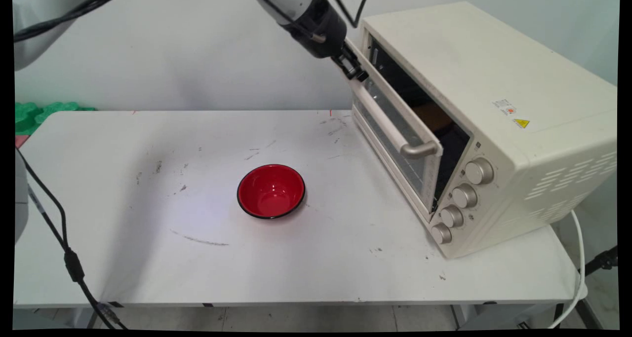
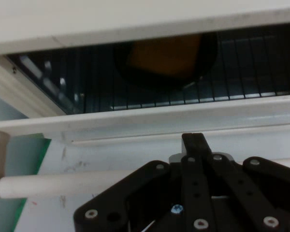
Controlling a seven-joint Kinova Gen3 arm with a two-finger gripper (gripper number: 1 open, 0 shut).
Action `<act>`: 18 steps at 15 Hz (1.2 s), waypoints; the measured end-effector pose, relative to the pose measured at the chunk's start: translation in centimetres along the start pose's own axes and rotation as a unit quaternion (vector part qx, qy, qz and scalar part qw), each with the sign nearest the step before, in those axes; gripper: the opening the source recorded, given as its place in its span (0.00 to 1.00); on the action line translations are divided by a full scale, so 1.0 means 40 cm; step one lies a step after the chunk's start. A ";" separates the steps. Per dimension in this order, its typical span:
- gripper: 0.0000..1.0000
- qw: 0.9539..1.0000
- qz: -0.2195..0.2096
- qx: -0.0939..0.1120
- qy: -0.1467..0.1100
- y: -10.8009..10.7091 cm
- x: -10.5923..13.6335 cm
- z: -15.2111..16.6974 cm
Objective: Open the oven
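Observation:
A cream toaster oven (image 1: 493,105) stands on the right of the white table (image 1: 148,258), its glass door (image 1: 395,149) tipped partly open. My gripper (image 1: 358,73) is shut, and its tip is between the door and its handle bar, at the far end. In the hand view the gripper (image 2: 194,140) sits just outside the door's top rim (image 2: 150,123), with the door handle (image 2: 63,183) showing on both sides of it. Through the gap I see a wire rack and something orange on a dark round dish (image 2: 166,58) inside. A red bowl (image 1: 271,191), empty, sits mid-table, well apart from the gripper.
Several knobs (image 1: 479,171) run down the oven's front right. The door's handle (image 1: 390,125) juts toward the bowl. Green foam (image 1: 34,112) lies at the far left edge. A black cable (image 1: 54,213) hangs at the left, and a white cord (image 1: 577,258) drops off the right.

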State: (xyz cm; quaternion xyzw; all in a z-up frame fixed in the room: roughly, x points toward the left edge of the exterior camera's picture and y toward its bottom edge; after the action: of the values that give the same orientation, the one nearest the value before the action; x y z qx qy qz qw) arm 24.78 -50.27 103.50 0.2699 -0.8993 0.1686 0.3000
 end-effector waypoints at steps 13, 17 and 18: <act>0.00 0.999 0.024 -0.038 0.014 0.010 -0.192 -0.043; 0.00 0.999 0.034 -0.038 0.018 0.008 -0.251 -0.049; 0.00 0.998 0.036 -0.037 0.019 0.007 -0.265 -0.049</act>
State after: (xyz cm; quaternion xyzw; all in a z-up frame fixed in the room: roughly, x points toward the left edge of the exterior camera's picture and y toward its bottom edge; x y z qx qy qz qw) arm 32.63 -45.08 98.27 0.2229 -0.9084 0.1504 0.3203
